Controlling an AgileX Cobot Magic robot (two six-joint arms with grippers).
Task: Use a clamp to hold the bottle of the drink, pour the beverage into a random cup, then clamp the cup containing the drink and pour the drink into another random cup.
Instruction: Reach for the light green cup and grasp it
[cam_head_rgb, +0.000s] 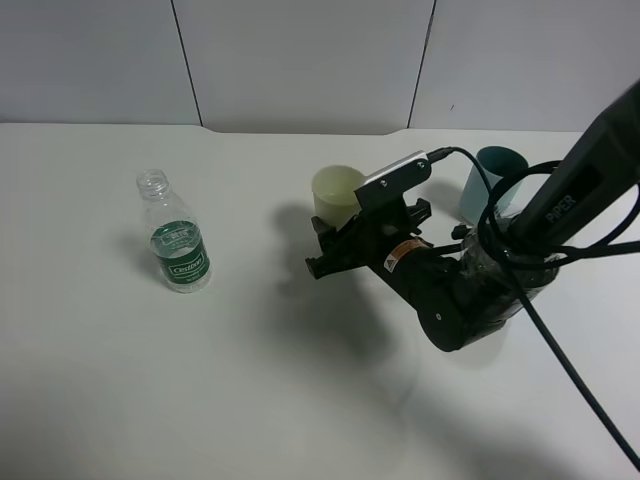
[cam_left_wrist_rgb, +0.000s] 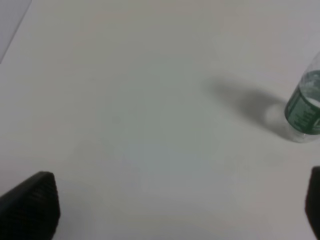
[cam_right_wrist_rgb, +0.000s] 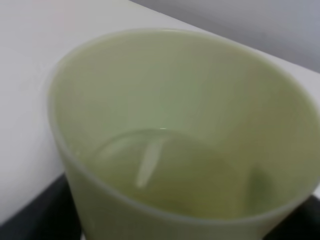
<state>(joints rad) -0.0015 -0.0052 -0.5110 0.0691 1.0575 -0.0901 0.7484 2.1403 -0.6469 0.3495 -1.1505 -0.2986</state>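
The right clamp (cam_head_rgb: 318, 247) straddles the pale yellow-green cup (cam_head_rgb: 337, 193) at centre, clear liquid (cam_right_wrist_rgb: 165, 170) inside; whether it pinches, I cannot tell. One uncapped bottle (cam_head_rgb: 176, 243) stands well left. One teal cup (cam_head_rgb: 490, 175) stands rear right.

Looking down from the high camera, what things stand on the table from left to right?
Green-labelled bottle → pale yellow-green cup → teal cup
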